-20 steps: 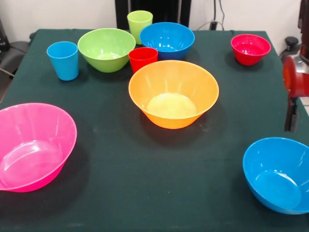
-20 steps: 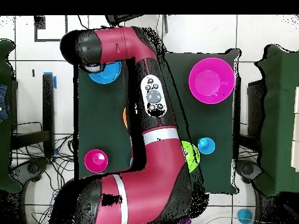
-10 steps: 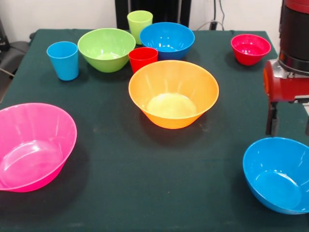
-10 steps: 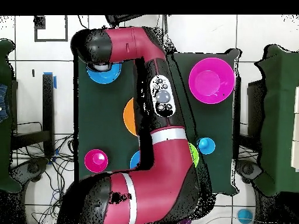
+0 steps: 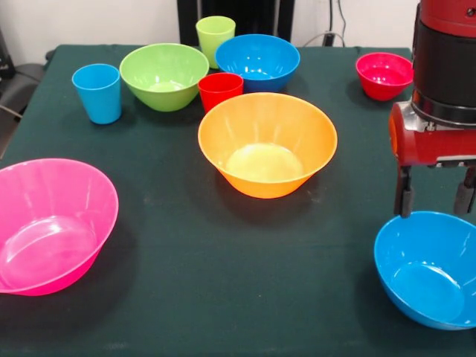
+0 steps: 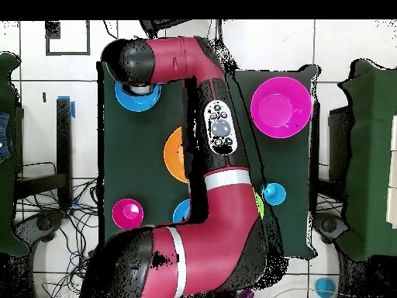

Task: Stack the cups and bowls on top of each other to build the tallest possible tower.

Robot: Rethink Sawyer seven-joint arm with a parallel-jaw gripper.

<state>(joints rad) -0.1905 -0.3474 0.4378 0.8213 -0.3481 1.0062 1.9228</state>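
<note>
My gripper [image 5: 434, 202] hangs open at the right, its two fingers side by side above the near blue bowl [image 5: 428, 268] and holding nothing. The big orange bowl [image 5: 266, 141] stands mid-table and the pink bowl [image 5: 48, 223] at front left. Along the back stand the lime green bowl [image 5: 163, 74], a second blue bowl [image 5: 257, 59] and the small red bowl [image 5: 385, 74], with the light blue cup [image 5: 98, 93], red cup [image 5: 220, 91] and lime green cup [image 5: 215, 37]. Each stands alone; no tower is in view. In the overhead view the arm [image 6: 221, 140] hides the gripper.
The dark green table [image 5: 186, 253] ends close to the near blue bowl at the right and front. In the overhead view the arm crosses the orange bowl [image 6: 174, 155] and the table's middle. The pink bowl [image 6: 281, 106] stays uncovered.
The arm has swung in from the right edge of the front view, moving left and lower. The gripper now hangs over the near blue bowl's far rim. No bowl or cup has moved.
</note>
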